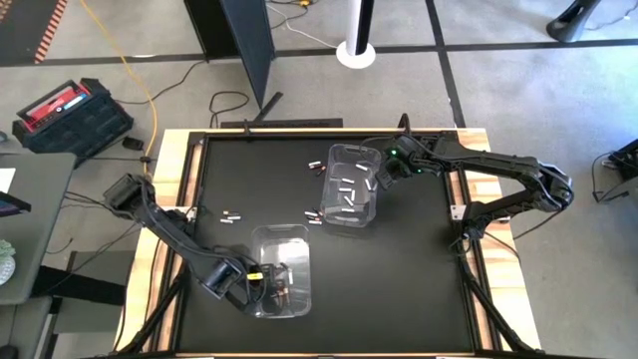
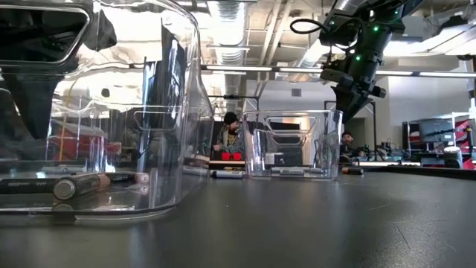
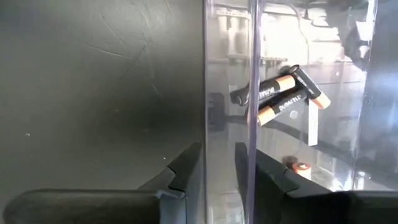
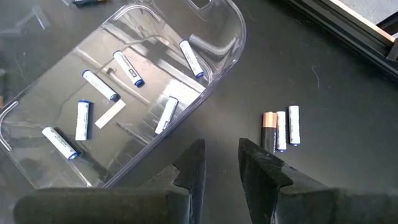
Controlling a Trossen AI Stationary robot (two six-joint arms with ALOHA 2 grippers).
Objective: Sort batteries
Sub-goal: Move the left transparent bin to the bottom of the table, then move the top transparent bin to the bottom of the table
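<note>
Two clear bins stand on the black table. The near bin [image 1: 282, 269] holds dark copper-ended batteries [image 3: 283, 96]. White, blue-ended batteries [image 4: 99, 87] lie in the far bin [image 1: 353, 186]. My left gripper [image 3: 217, 171] is open and points down over the near bin's left wall [image 3: 230, 74], one finger on each side of it and nothing between them. My right gripper [image 4: 221, 162] hangs open above the table by the far bin's right side. Beside it lie one dark and two white batteries [image 4: 281, 127].
Loose batteries lie on the table left of the bins [image 1: 231, 214], by the far bin's far left corner [image 1: 312, 165] and at its near left corner [image 1: 312, 217]. The table's wooden rim [image 1: 171, 189] frames the black top. People sit in the room behind [image 2: 229, 130].
</note>
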